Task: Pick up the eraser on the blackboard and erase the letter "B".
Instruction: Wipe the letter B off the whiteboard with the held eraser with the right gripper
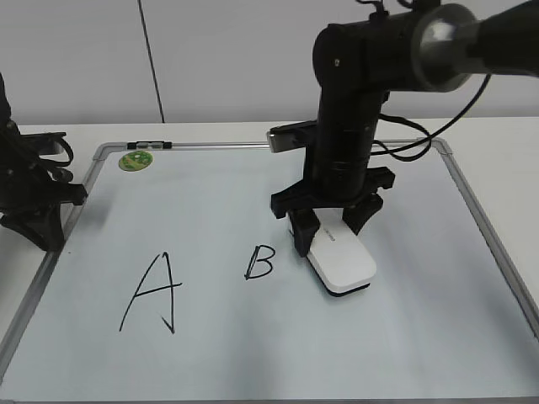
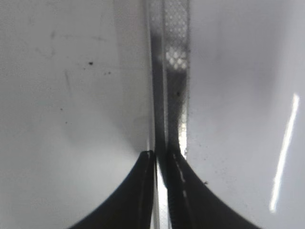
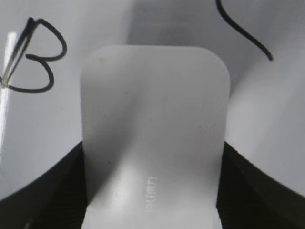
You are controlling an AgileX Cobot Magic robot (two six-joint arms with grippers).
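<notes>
In the exterior view the right gripper (image 1: 330,225) stands over the eraser (image 1: 341,259), its fingers (image 1: 304,232) straddling the far end of that white, smooth, rounded block, which lies flat on the blackboard (image 1: 278,337); the letter "B" (image 1: 258,263) sits just to one side of the fingers, whole and unsmudged, so I judge the grasp under way and the wiping not yet begun. The board is a glossy white sheet in a thin silver frame, lying on the white table (image 1: 493,139). The left gripper (image 1: 38,220) rests at the board's edge. In the left wrist view its dark fingers (image 2: 138,191) are drawn nearly together with nothing between them, over the dimpled metal frame strip. In the right wrist view the ridged black fingers (image 3: 57,191) flank the eraser's (image 3: 155,138) sides closely; whether they press it I cannot tell. The B (image 3: 35,55) lies beyond the finger on that side
</notes>
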